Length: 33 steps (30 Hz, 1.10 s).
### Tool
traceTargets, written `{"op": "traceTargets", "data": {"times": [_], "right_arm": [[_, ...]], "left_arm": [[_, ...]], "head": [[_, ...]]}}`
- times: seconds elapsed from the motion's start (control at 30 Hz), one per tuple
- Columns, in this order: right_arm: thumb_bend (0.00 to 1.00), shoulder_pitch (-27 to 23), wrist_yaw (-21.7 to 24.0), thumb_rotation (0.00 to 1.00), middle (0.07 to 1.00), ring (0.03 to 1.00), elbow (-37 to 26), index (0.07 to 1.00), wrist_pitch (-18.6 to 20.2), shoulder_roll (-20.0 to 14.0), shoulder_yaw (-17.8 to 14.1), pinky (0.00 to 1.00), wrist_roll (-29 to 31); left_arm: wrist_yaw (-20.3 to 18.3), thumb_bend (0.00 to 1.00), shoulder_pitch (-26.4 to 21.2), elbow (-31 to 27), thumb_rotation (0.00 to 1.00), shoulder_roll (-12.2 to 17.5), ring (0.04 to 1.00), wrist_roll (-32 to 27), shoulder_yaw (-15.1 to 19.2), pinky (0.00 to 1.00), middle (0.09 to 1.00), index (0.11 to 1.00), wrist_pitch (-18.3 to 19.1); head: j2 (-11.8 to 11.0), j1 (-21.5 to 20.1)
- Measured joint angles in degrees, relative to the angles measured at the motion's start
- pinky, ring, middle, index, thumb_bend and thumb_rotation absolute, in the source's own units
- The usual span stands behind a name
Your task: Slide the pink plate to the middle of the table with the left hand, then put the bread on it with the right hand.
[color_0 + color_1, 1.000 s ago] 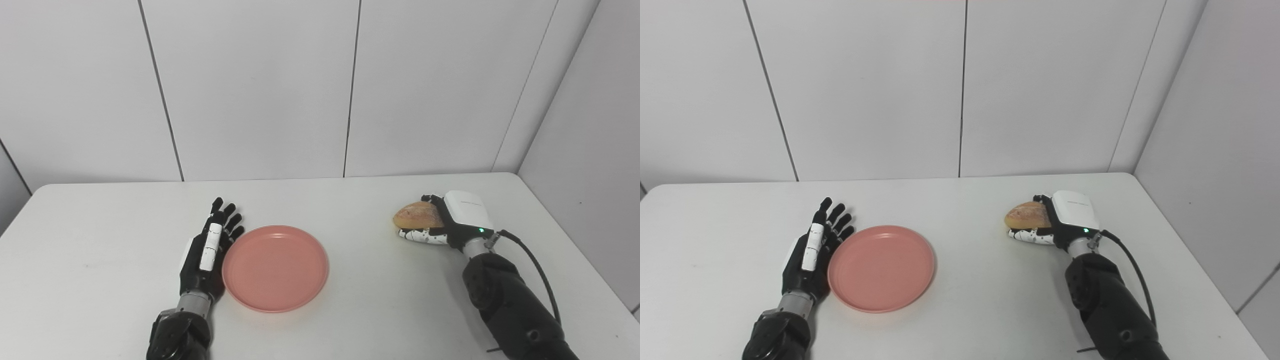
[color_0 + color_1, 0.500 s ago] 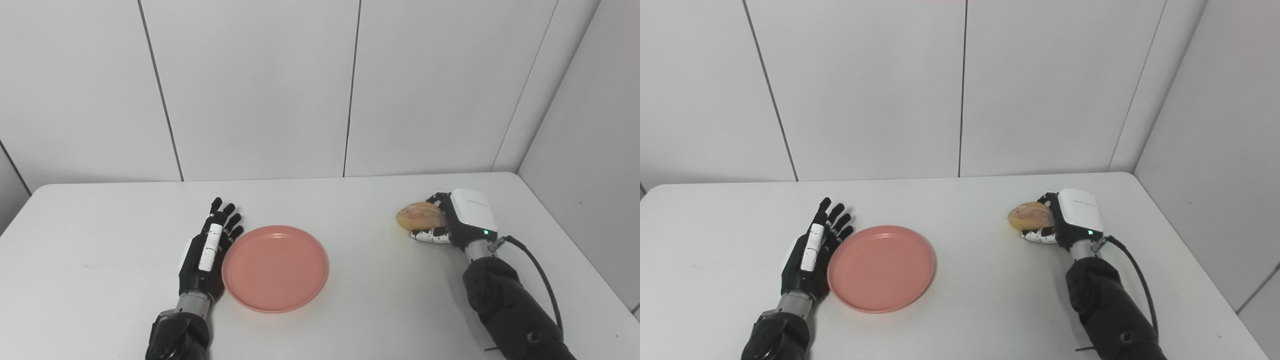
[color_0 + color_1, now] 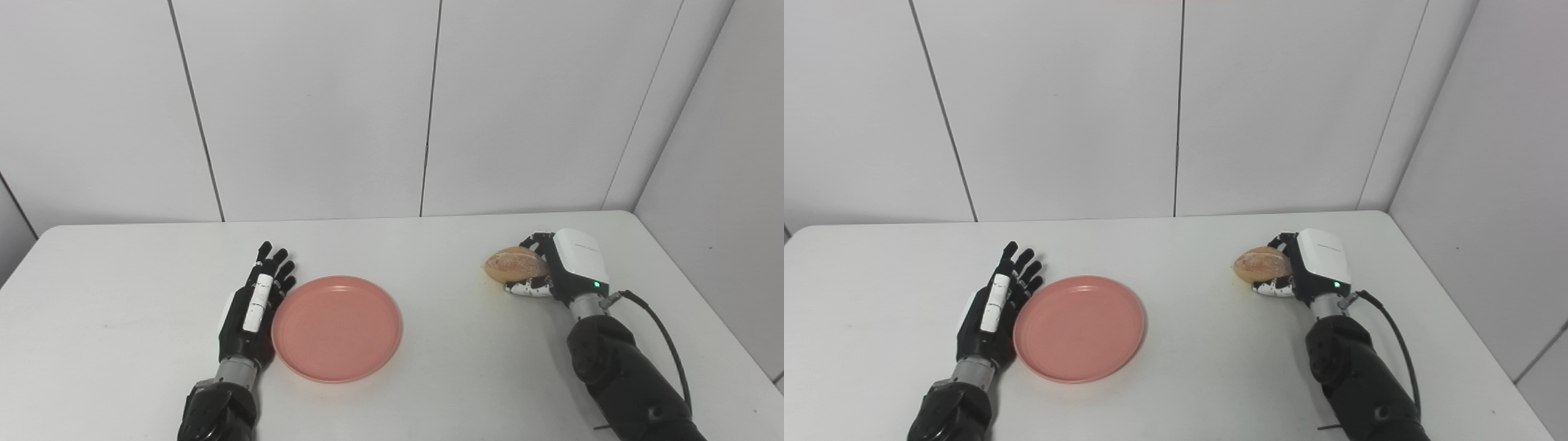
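The pink plate (image 3: 337, 328) lies flat on the white table (image 3: 429, 380), a little left of the table's middle and toward its near edge, with nothing on it. Against its left rim rests the left hand (image 3: 252, 306), set on edge with the palm facing the plate; its fingers (image 3: 274, 267) are straight, slightly spread and pointing away toward the wall, so the hand is open and grasps nothing, and its side touches or all but touches the rim. Its dark forearm (image 3: 217, 410) comes up from the bottom edge just left of the plate. Well apart from the plate, on the right side of the table, is the bread (image 3: 515, 264), a rounded brown-crusted roll. The right hand (image 3: 560, 269) is closed around it from the right, with dark fingers curled over the top and the white speckled thumb (image 3: 527, 288) under its near side. Whether the bread rests on the table or is just clear of it cannot be told. A green light (image 3: 595, 284) glows on the white back of that hand near the wrist, and a black cable (image 3: 658, 331) loops from the wrist along the right forearm. Behind the table stand plain white wall panels (image 3: 306, 104).
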Motion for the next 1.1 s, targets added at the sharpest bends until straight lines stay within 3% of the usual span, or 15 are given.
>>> {"op": "traceTargets", "data": {"times": [0.47, 0.63, 0.67, 0.8, 0.87, 1.1], "right_arm": [[0.51, 0.85, -0.11, 0.0, 0.434, 0.274, -3.74, 0.525, -2.79, 0.27, -0.27, 0.21, 4.19], [0.51, 1.33, -0.11, 0.0, 0.432, 0.279, -7.47, 0.526, -3.72, 0.54, -0.77, 0.21, 5.38], [0.51, 1.39, -0.11, 0.0, 0.435, 0.286, -7.97, 0.525, -3.98, 0.72, -1.14, 0.22, 6.1], [0.51, 1.85, -0.12, 0.0, 0.441, 0.307, -11.47, 0.526, -6.24, 1.92, -2.71, 0.24, 8.71], [0.51, 1.94, 0.16, 0.0, 0.435, 0.3, -12.85, 0.529, -6.36, 2.46, -3.29, 0.23, 9.41], [0.51, 2.32, 3.96, 0.0, 0.433, 0.29, -18.6, 0.53, -6.37, 3.67, -4.42, 0.23, 13.13]], "left_arm": [[-0.01, 0.91, 0.05, -0.33, 0.68, 0.25, 0.95, -0.01, -0.53, 0.95, 0.949, 1.0, 0.79], [-0.01, 0.92, 0.06, -0.31, 0.69, 0.24, 0.934, 0.1, -0.93, 0.92, 0.942, 1.0, 0.81], [0.03, 0.91, 0.06, -0.3, 0.69, 0.24, 0.927, 0.25, -1.09, 0.91, 0.938, 1.0, 0.78], [0.74, 0.88, 0.05, -0.12, 0.71, 0.07, 0.912, 1.8, -1.72, 0.88, 0.932, 1.0, 0.28], [0.91, 0.87, 0.05, -0.12, 0.71, -0.26, 0.909, 2.35, -2.0, 0.88, 0.931, 1.0, 0.18], [2.38, 0.84, 0.22, -0.2, 0.72, -1.9, 0.899, 3.91, -2.41, 0.86, 0.918, 1.0, -0.19]], "head": [[0.7, 2.72], [0.35, 5.1], [-0.34, 7.8], [-0.79, 9.84], [-0.88, 13.08], [-0.44, 15.64]]}}
